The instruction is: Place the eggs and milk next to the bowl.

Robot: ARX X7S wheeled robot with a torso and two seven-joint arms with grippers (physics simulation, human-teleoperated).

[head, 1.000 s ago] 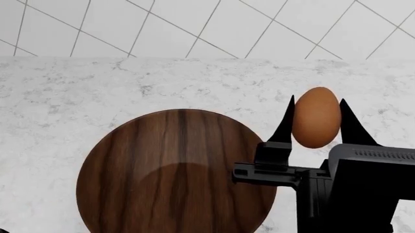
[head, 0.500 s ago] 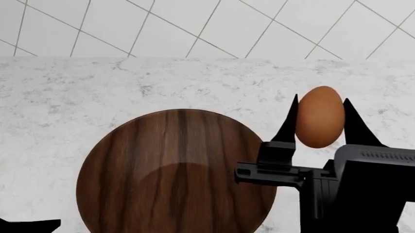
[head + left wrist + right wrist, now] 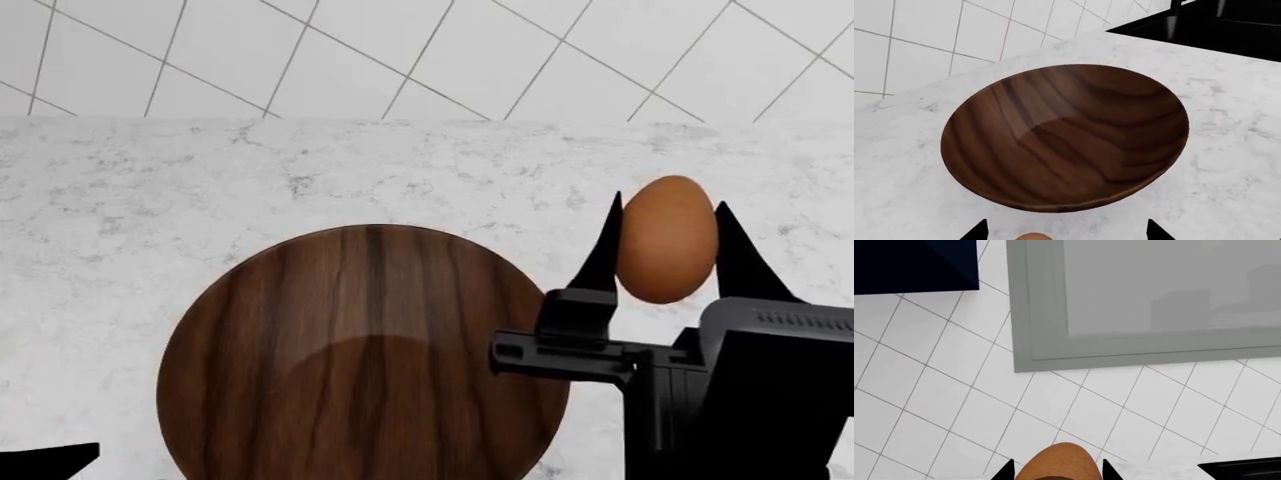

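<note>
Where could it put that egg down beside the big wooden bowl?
The counter is bare between the bowl and the tiled wall. The strip at the bowl's right is tight: the right gripper, holding the egg, fills it.

right claw (image 3: 667, 245): matte black | tapered pointed fingers | boxy vented housing
</note>
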